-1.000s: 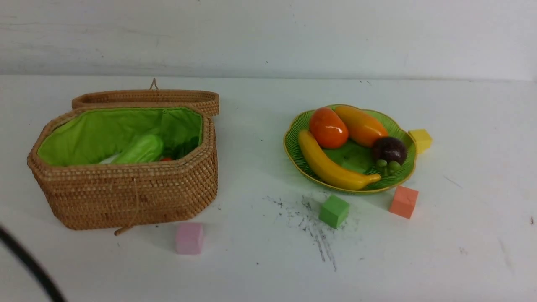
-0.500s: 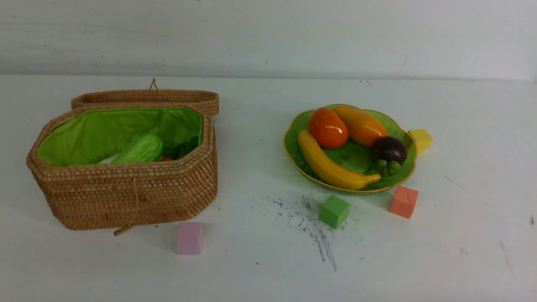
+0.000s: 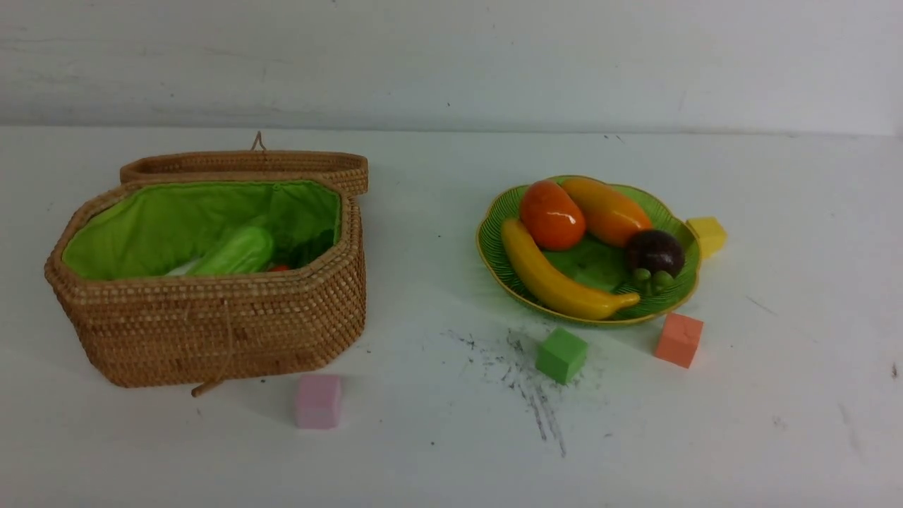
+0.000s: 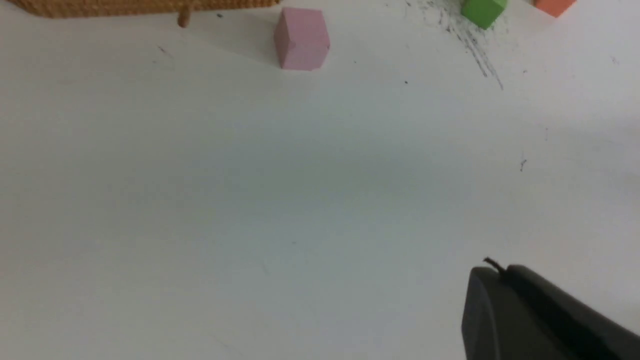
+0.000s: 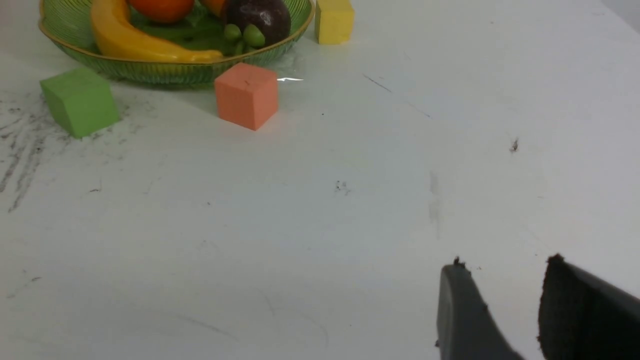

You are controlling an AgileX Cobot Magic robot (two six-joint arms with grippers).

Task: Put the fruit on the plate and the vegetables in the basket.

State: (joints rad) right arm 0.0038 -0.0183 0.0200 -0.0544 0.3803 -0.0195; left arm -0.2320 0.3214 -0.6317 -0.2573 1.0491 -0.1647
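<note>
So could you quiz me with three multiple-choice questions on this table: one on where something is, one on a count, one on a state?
1. Where is the pink cube?
A. On the plate
B. On the table in front of the basket
C. Inside the basket

2. How many fruits lie on the plate?
A. Two
B. Four
C. Six

3. The basket's lid is:
A. Shut
B. Open, folded back
C. Missing

Answers: 1 B, it sits on the table by the basket's near wall. 2 B: banana, persimmon, mango, mangosteen. 3 B, the green lining shows.
</note>
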